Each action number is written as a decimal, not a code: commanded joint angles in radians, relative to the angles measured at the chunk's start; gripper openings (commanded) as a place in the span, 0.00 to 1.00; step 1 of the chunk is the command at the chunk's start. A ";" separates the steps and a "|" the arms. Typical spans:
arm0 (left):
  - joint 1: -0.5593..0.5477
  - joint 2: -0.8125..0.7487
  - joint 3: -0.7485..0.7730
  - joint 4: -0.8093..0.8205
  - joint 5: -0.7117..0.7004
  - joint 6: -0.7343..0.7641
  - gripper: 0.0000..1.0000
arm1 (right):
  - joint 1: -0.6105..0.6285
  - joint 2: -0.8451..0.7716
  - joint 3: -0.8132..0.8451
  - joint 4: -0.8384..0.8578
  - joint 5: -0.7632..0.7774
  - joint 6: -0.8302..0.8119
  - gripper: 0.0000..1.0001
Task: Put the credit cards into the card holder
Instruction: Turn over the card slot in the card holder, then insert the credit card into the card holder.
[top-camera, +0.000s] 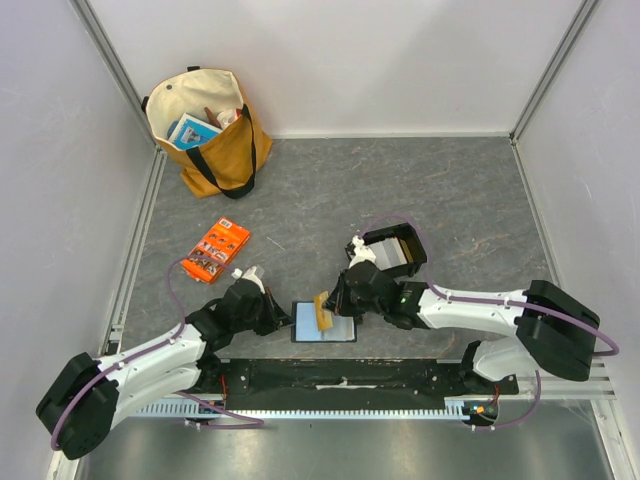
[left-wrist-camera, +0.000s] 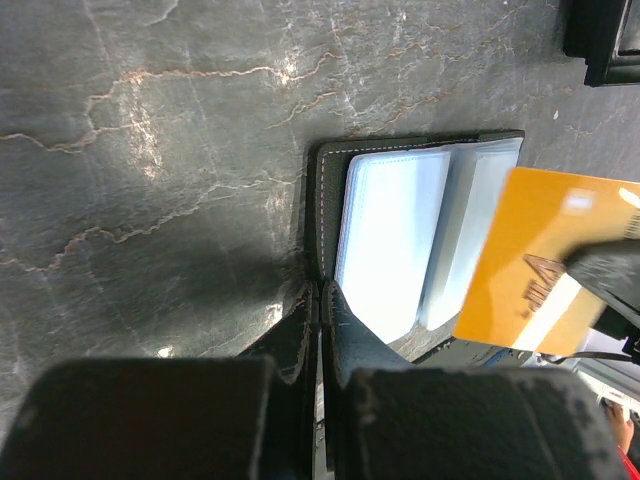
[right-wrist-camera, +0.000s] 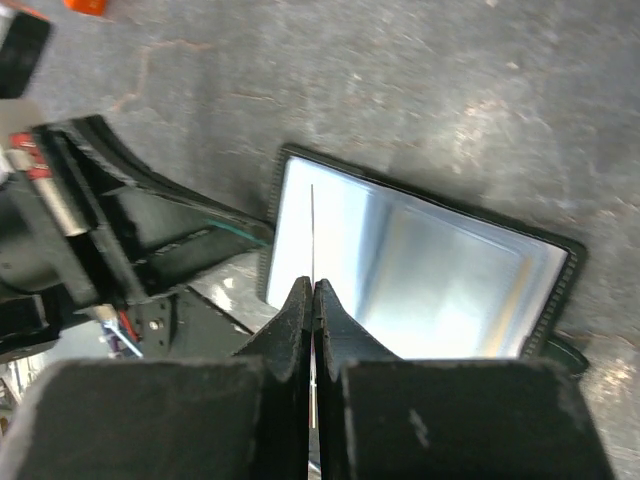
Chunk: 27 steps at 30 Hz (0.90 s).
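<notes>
The card holder (top-camera: 338, 330) lies open near the table's front edge, its pale blue inner slots facing up. It also shows in the left wrist view (left-wrist-camera: 395, 235) and the right wrist view (right-wrist-camera: 440, 270). My left gripper (top-camera: 280, 315) is shut on the card holder's left edge, as the left wrist view (left-wrist-camera: 322, 300) shows. My right gripper (top-camera: 336, 300) is shut on a tan-orange credit card (top-camera: 322, 312), held on edge over the slots; the card is edge-on in the right wrist view (right-wrist-camera: 313, 230) and face-on in the left wrist view (left-wrist-camera: 540, 265). More whitish cards (top-camera: 400, 255) lie in a black tray.
The black shallow tray (top-camera: 385, 236) sits just behind the right gripper; its corner shows in the left wrist view (left-wrist-camera: 600, 40). An orange printed packet (top-camera: 217, 250) lies at mid left. A tan tote bag (top-camera: 205, 130) stands at the back left. Walls enclose three sides.
</notes>
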<state>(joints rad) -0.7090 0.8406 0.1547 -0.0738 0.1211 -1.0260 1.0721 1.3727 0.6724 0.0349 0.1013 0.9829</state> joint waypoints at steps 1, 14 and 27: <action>-0.003 0.002 0.014 0.003 -0.020 0.027 0.02 | -0.018 0.005 -0.062 0.074 -0.018 0.028 0.00; -0.003 0.008 0.017 0.002 -0.020 0.026 0.02 | -0.044 0.034 -0.188 0.246 -0.058 0.120 0.00; -0.003 0.000 0.013 0.000 -0.020 0.020 0.02 | -0.052 0.051 -0.238 0.310 -0.072 0.185 0.00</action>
<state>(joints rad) -0.7090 0.8459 0.1547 -0.0738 0.1158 -1.0264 1.0237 1.4391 0.4358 0.3511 0.0250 1.1530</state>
